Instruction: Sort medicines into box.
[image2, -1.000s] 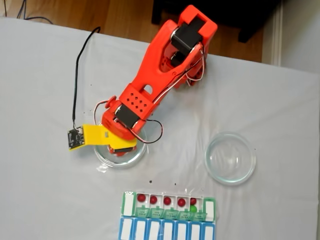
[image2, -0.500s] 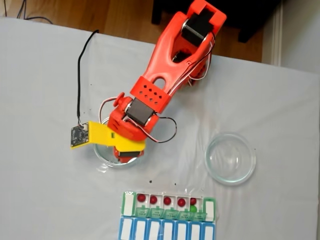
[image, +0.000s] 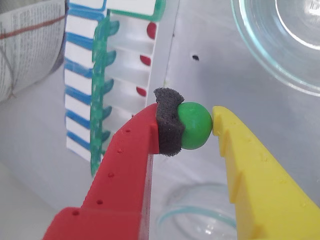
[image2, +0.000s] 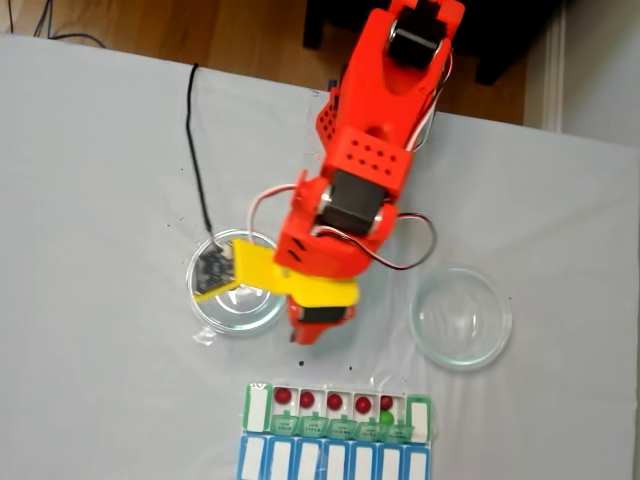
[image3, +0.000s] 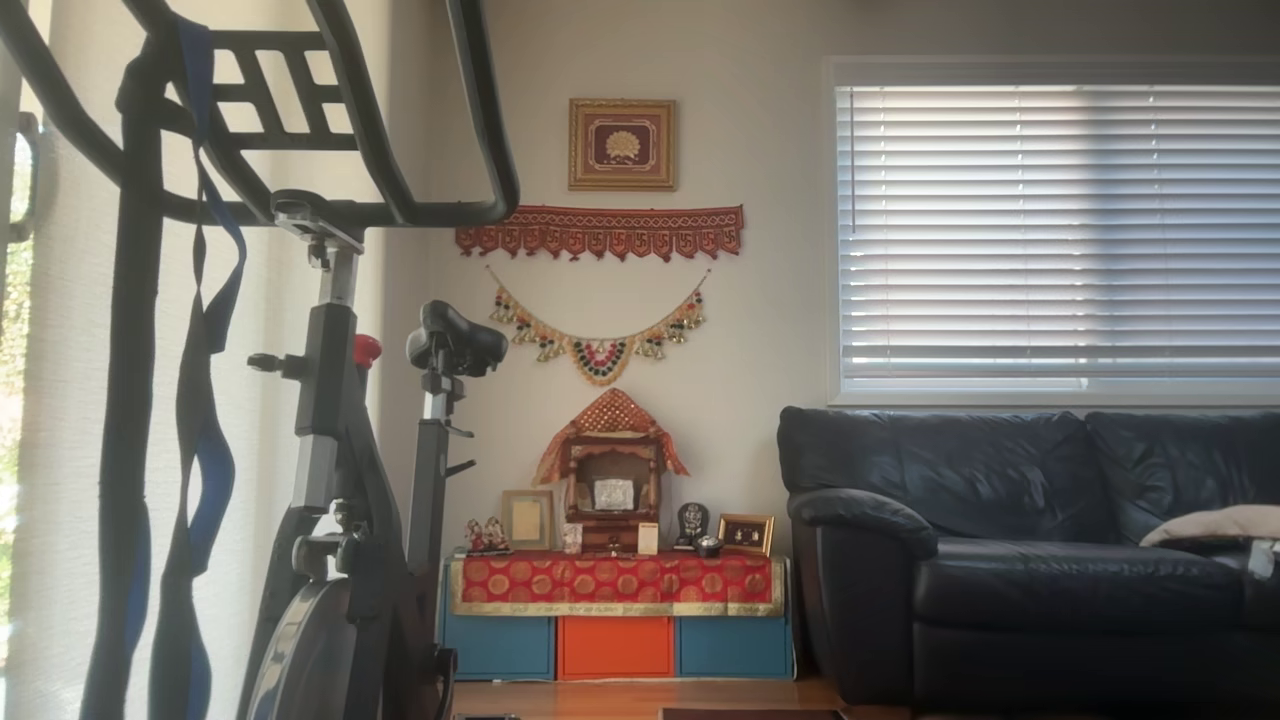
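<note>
— Gripping anything?
— Yes: my gripper (image: 196, 125) pinches a green ball (image: 193, 125) between foam pad and yellow finger.
— Where's the box (image2: 337, 410)?
— In the fixed view, at six o'clock from my gripper, lids open, red balls (image2: 283, 396) inside.

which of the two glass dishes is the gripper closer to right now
The glass dish on the left in the fixed view. The gripper, shut on a green ball, hangs beside its rim; the right dish lies farther off.
</note>
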